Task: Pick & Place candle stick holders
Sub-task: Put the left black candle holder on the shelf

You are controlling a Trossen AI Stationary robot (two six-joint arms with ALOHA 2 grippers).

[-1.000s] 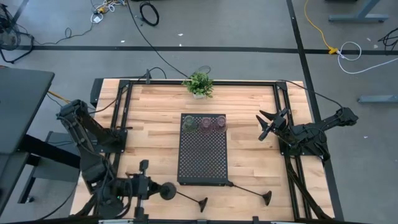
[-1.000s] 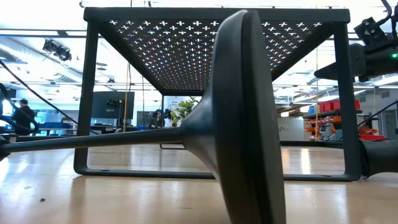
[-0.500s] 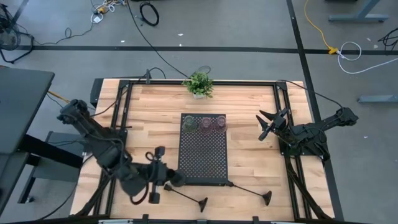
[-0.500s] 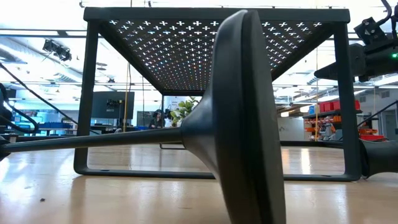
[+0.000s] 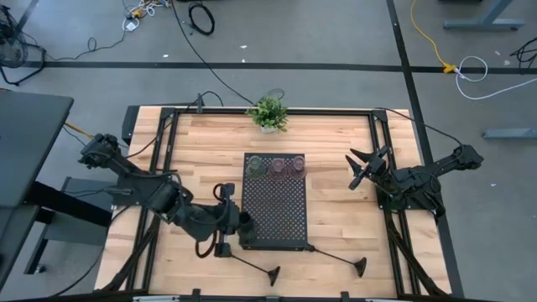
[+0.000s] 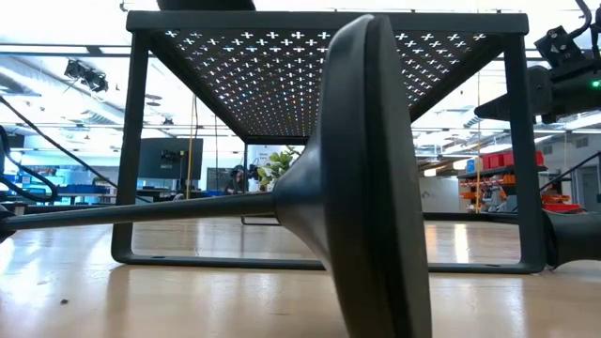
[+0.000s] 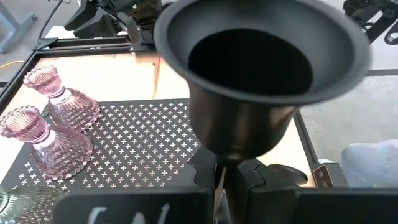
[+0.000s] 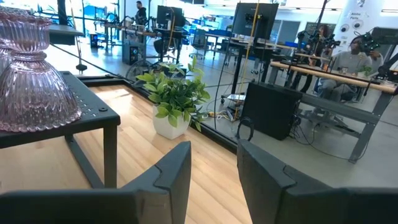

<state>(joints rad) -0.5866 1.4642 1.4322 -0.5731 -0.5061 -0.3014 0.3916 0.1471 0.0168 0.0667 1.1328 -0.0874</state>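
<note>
Your left tool (image 5: 237,228) sits at the tray's (image 5: 274,220) left front edge, clamped tight on a black cup holder (image 7: 261,74), which it carries just above the tray. Three glass cups stand along the tray's far edge: the green one (image 5: 255,166), then two pink ones (image 5: 276,166) (image 5: 295,165). Two long-stemmed black holders lie on the counter (image 5: 336,151) in front of the tray, one (image 5: 256,267) left, one (image 5: 342,261) right. Your right tool (image 5: 359,172) waits over the counter's right side, its fingers (image 8: 177,171) parted and holding nothing.
</note>
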